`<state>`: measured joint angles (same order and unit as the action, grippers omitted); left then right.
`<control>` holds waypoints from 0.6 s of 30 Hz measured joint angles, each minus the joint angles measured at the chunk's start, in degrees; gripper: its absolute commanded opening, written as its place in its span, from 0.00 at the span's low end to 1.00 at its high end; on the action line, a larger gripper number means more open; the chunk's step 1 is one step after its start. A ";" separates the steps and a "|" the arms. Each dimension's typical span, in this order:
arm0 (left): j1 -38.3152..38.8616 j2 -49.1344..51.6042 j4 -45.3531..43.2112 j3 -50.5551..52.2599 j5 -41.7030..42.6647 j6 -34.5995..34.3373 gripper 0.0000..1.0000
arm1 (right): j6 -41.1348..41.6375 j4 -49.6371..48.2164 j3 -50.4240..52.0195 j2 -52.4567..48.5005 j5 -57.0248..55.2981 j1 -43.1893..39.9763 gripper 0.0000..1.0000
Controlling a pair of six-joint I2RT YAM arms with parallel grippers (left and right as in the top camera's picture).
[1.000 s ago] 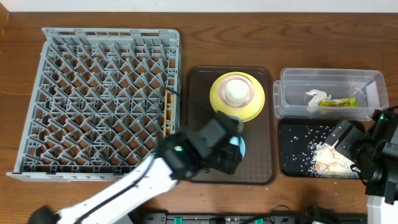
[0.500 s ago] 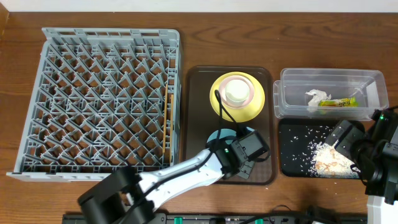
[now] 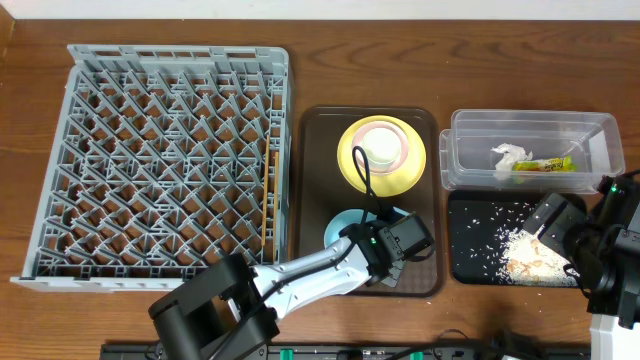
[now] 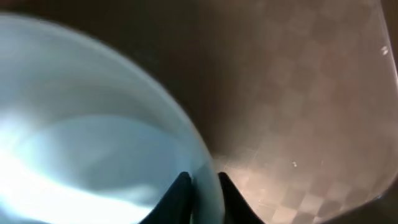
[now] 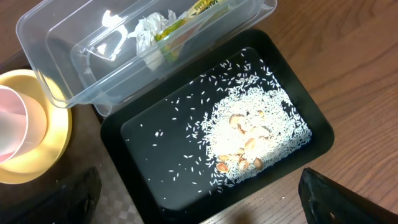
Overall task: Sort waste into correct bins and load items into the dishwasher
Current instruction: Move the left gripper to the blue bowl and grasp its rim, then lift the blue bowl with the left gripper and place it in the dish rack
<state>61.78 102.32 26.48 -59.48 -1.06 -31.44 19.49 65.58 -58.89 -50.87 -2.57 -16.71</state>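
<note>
Seen from above, the left pincer point(image 3: 392, 248) is reaching over the near end of the brown serving tray point(image 3: 428, 190). It is meeting the right rim of the light blue bowl point(image 3: 345, 222), which is sitting on that near end. On the tray's far half, the round yellow plate point(image 3: 352, 168) is carrying the pale pink bowl point(image 3: 384, 127) with the small white cup point(image 3: 378, 150) nested inside (a stack probably waiting its turn). The grey dish rack point(image 3: 170, 160) is lying left of the tray, with two chopsticks point(image 3: 268, 195) resting along its side nearest the tray. Right of the tray's far end, the clear tub point(image 3: 600, 135) is holding the napkin point(image 3: 508, 155) and snack wrapper point(image 3: 545, 165). Right of the tray's near end, the black tray point(image 3: 470, 255) is holding the rice point(image 3: 530, 255). The sorting is looking finished, so loading is what is remaining.

Through the left wrist camera, the fingertips point(image 4: 180, 186) are straddling the bowl's thin wall, one inside and one outside, and are pinching it narrowly. A rim grip is likely suiting a bowl too broad to span.

Through the right wrist camera, the right pincer point(image 5: 211, 196) is standing wide and empty, hanging over the black tray and apparently waiting clear of the brown tray.
</note>
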 measured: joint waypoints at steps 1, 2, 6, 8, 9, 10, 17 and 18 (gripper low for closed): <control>0.00 0.00 -0.07 -0.02 -0.63 0.13 0.08 | 0.00 0.00 0.00 0.00 0.02 0.00 0.99; 0.00 0.00 -0.11 -0.09 -1.09 0.15 0.08 | 0.00 0.00 0.00 0.00 0.00 0.00 0.99; 0.00 0.00 -0.17 -0.24 -2.10 0.15 0.08 | 0.00 0.00 0.00 0.00 0.00 0.00 0.99; 0.07 0.00 -0.11 -0.24 -2.29 0.15 0.08 | 0.00 0.00 0.00 0.00 0.00 0.00 0.99; 0.07 0.00 -0.13 -0.26 -2.34 0.15 0.08 | 0.00 0.00 0.00 0.00 0.00 0.00 0.99; 0.07 0.00 -0.11 -0.26 -2.34 0.15 0.08 | 0.00 0.00 0.00 0.00 0.00 0.00 0.99; -1.70 -4.85 0.46 -0.81 0.22 0.26 0.08 | 0.00 0.00 0.00 0.00 0.00 0.00 0.99; -2.40 -6.60 0.44 -1.11 1.62 0.39 0.08 | 0.00 0.00 0.00 0.00 0.00 0.00 0.99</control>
<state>59.37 95.72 26.92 -60.60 0.56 -31.05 19.49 65.58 -58.89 -50.87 -2.57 -16.71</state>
